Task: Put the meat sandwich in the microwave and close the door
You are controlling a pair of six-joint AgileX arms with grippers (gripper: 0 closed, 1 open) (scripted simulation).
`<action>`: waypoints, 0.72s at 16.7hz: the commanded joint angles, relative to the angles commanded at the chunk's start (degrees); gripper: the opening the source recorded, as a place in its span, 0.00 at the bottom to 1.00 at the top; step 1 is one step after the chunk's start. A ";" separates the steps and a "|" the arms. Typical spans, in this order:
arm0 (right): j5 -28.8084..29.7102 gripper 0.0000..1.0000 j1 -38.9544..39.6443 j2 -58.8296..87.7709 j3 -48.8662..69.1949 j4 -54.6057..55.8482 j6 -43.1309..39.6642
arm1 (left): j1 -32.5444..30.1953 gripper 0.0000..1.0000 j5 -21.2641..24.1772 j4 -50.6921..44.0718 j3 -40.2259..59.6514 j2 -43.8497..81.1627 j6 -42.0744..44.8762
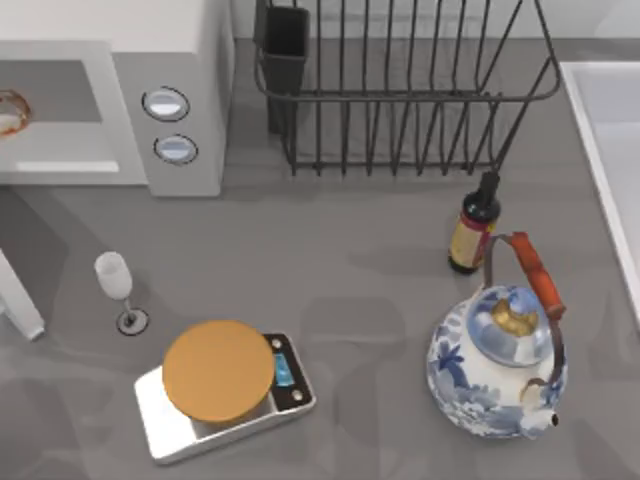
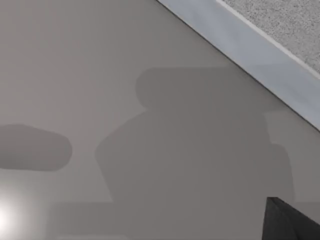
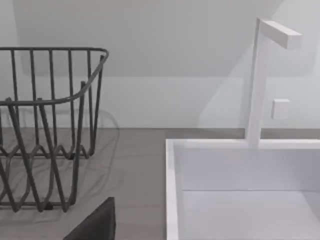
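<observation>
One meat sandwich (image 1: 10, 112), small and pale with an orange-brown curved rim, lies inside the microwave (image 1: 130, 30) at the table's (image 1: 350, 270) rear left corner, cut off by the frame's left side. The oven's cavity stands open; I take the white slab (image 1: 22, 305) slanting out near the table's left edge for the door seen edge-on. Two round knobs (image 1: 166, 103) sit on the grey panel beside the cavity.

In front of the microwave stands an upright wine glass (image 1: 115, 285), and just beside it, toward the front edge, a silver kitchen scale (image 1: 225, 395) with a round orange-tan platter. A wire dish rack (image 1: 400, 100) runs along the rear edge, with a dark cutlery cup (image 1: 285, 50) at its left end that looks empty. A dark sauce bottle (image 1: 472, 232) stands before the rack, and a blue-and-white teapot (image 1: 495, 375) sits close to it, nearer the front. A white sink (image 1: 610, 150) with a faucet (image 3: 257, 80) takes the right edge.

My left gripper (image 2: 290, 222) shows as a dark corner over bare table near a pale edge strip; my right gripper (image 3: 95, 225) is a dark wedge facing the rack and sink. I cannot tell whether either is spread or closed.
</observation>
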 joint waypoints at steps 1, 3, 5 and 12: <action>0.00 1.00 0.00 0.00 0.00 0.00 0.00 | 0.00 0.00 0.00 0.00 0.00 0.00 0.00; 0.00 1.00 0.00 0.00 0.00 0.00 0.00 | 0.14 0.00 0.11 -0.10 0.14 0.20 -0.05; 0.00 1.00 0.00 0.00 0.00 0.00 0.00 | -1.36 0.00 -1.20 0.02 -0.24 -0.49 -1.28; 0.00 1.00 0.00 0.00 0.00 0.00 0.00 | -16.92 0.00 -11.98 0.63 -4.00 -6.64 -12.83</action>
